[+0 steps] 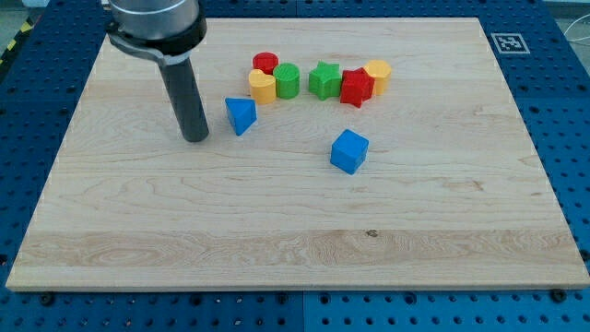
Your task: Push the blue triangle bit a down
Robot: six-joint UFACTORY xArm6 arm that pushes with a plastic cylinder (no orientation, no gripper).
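Observation:
The blue triangle point(241, 114) lies on the wooden board point(277, 221) in the upper left-middle part of the view. My tip point(195, 138) rests on the board just to the left of the blue triangle and slightly lower in the view, with a small gap between them. The dark rod rises from the tip to the view's top left.
A blue cube point(348, 151) lies right of centre. Near the view's top stand a red cylinder point(265, 64), a yellow block point(263, 87), a green cylinder point(287, 81), a green star point(324, 80), a red star point(356, 88) and a yellow block point(377, 76).

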